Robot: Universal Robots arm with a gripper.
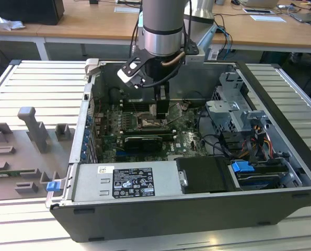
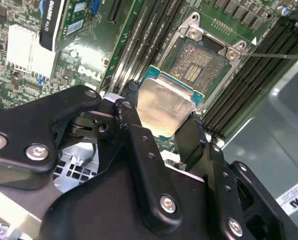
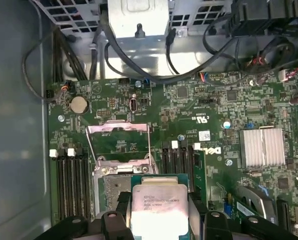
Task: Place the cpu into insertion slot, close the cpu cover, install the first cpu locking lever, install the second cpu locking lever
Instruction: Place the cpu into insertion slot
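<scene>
— Where was the cpu (image 2: 164,107)?

— Between my fingers (image 2: 127,112). My gripper (image 2: 161,119) was clenched on two opposite edges of it, its pale metal face turned to both wrist cameras.

— And relative to the insertion slot (image 2: 196,62)?

— Just beside it. In the second wrist view, the chip's green rim overlapped one corner of the socket's silver frame, and most of the dark pin field lay uncovered. I could not tell whether the chip touched the socket.

— Was the cpu cover (image 3: 118,128) down?

— No. In the first wrist view it stood swung open on the far side of the slot (image 3: 113,190) from the cpu (image 3: 159,207), and green board showed through its window.

— What lay around the socket?

— Black memory slots (image 3: 73,175) flanked it on both sides, a finned silver heatsink (image 3: 261,147) sat well apart from it, and a coin battery (image 3: 78,104) sat beyond the open cover.

— And from outside?

— In the exterior view, my gripper (image 1: 160,107) hung in the upper middle of the frame, just above the slot (image 1: 147,123), inside the open computer case (image 1: 197,214). The black graphics card (image 1: 142,142) lay just below the socket in the frame. A grey fixture tray (image 1: 32,130) sat at the exterior view's left.
</scene>
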